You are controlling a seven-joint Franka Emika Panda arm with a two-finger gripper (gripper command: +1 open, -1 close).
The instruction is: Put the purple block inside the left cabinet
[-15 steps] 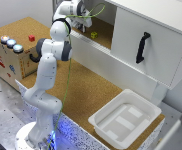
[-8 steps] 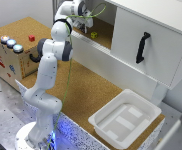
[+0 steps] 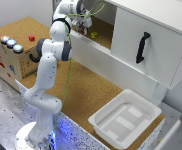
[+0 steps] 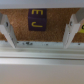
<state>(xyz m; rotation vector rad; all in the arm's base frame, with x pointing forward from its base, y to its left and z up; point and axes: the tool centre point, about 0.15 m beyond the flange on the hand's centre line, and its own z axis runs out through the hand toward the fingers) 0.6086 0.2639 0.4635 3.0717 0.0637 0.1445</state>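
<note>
Purple block (image 4: 37,22) in left cabinet (image 3: 105,30), tool (image 4: 39,31) open.

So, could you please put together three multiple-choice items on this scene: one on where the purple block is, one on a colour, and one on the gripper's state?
1. Where is the purple block?
A. in the white tray
B. on the left cabinet's cork floor
C. on the cardboard box

2. What colour is the door handle?
A. black
B. red
C. green

3. How is the gripper?
A. shut on the block
B. open, block free
C. out of view

Answers: 1 B, the wrist view shows it resting on the left cabinet floor; 2 A, dark against the white door; 3 B, the fingers stand apart and the block lies beyond them.
</note>
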